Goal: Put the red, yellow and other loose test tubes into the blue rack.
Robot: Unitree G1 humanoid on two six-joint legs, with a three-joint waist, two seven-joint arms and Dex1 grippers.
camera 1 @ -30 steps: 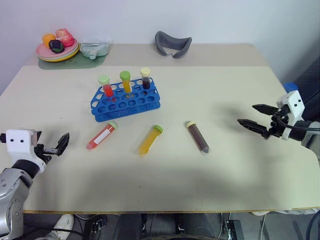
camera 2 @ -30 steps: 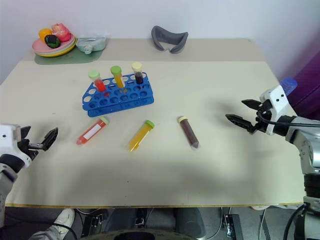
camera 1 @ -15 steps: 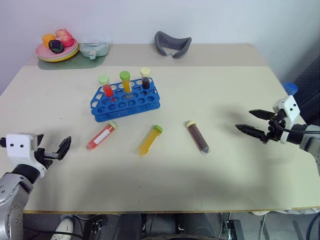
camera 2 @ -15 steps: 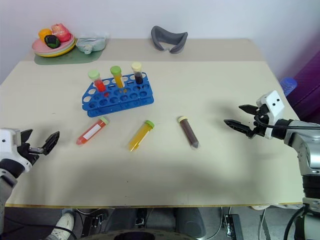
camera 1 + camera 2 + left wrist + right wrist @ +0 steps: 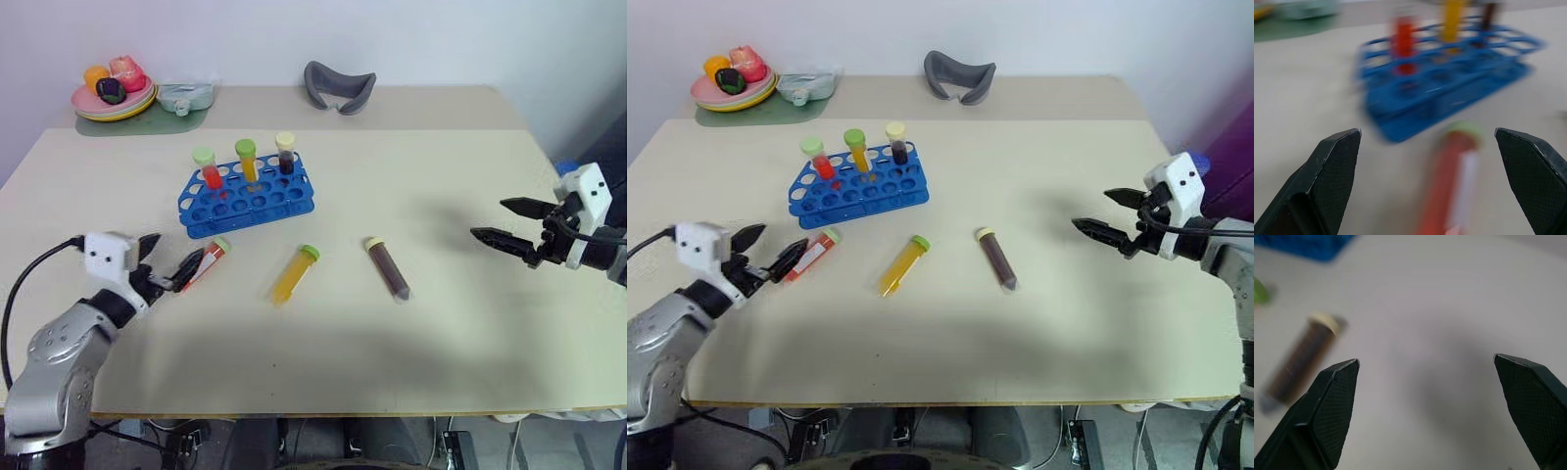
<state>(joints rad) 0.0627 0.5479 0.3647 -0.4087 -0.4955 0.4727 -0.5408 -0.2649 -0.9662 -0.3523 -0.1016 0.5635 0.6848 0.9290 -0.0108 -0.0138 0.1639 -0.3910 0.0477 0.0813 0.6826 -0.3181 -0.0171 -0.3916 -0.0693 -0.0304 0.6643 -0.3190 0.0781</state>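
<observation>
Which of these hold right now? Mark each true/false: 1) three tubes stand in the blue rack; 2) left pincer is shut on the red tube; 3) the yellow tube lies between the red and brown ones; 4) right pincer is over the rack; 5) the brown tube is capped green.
1) Three tubes stand in the blue rack. True.
2) The left pincer is shut on the red tube. False: its jaws are open, with the tube lying on the table between them in the left wrist view.
3) The yellow tube lies between the red tube and the brown tube. True.
4) The right pincer is over the rack. False: it hangs open to the right of the brown tube, far from the rack.
5) The brown tube is capped green. False: its cap is pale cream.
</observation>
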